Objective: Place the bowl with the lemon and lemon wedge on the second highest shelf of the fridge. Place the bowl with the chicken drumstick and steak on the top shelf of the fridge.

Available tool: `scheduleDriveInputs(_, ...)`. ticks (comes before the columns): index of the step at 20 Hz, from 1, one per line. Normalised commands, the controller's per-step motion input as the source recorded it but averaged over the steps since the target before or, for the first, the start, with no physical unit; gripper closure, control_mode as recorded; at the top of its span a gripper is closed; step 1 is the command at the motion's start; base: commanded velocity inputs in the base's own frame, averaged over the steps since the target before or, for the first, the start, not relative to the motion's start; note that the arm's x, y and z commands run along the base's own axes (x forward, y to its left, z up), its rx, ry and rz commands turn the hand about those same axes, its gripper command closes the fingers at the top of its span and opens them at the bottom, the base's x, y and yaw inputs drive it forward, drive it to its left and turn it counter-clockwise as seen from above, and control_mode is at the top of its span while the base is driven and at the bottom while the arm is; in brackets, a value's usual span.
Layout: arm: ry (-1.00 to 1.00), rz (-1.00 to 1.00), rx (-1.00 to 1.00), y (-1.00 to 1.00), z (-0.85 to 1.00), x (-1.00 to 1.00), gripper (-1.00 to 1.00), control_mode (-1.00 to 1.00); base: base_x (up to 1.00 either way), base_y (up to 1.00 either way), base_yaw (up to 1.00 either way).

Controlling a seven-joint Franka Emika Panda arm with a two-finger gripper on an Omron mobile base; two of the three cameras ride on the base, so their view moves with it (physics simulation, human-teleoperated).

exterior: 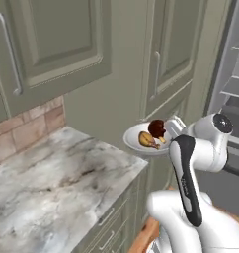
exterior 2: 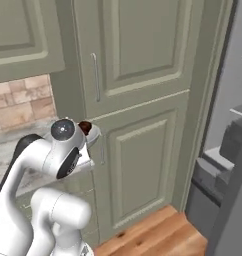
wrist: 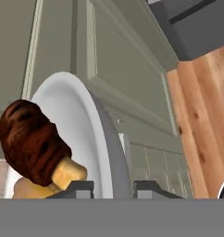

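my jaws grip the rim of the meat bowl (exterior: 136, 138), steak (exterior: 156, 128) and chicken drumstick (exterior: 147, 141) inside; fridge shelves (exterior: 234, 88) lie off to the right.

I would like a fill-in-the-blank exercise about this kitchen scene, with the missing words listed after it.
1. The tool grips the rim of a plain white ____ carried in the air.
2. Inside it, the dark red-brown steak lies beside the golden-brown chicken ____.
3. In the left base view, the counter under and left of the load has a ____ pattern.
4. In the hand view, the floor is made of ____.

Missing words: bowl; drumstick; marble; wood
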Motion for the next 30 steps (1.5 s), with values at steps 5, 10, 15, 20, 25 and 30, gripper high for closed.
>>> scheduleDriveInputs(5,0.00,0.00,0.00,0.00,0.00,0.00,1.00,1.00,0.00,0.00,-0.60)
scheduleDriveInputs(10,0.00,0.00,0.00,0.00,0.00,0.00,1.00,1.00,0.15,0.00,-0.58)
scheduleDriveInputs(15,0.00,0.00,0.00,0.00,0.00,0.00,1.00,1.00,0.60,0.05,-0.46)
scheduleDriveInputs(20,0.00,0.00,0.00,0.00,0.00,0.00,1.00,1.00,0.80,0.06,-0.42)
scheduleDriveInputs(25,0.00,0.00,0.00,0.00,0.00,0.00,1.00,1.00,0.94,0.17,-0.35)
scheduleDriveInputs(30,0.00,0.00,0.00,0.00,0.00,0.00,1.00,1.00,0.97,0.30,-0.32)
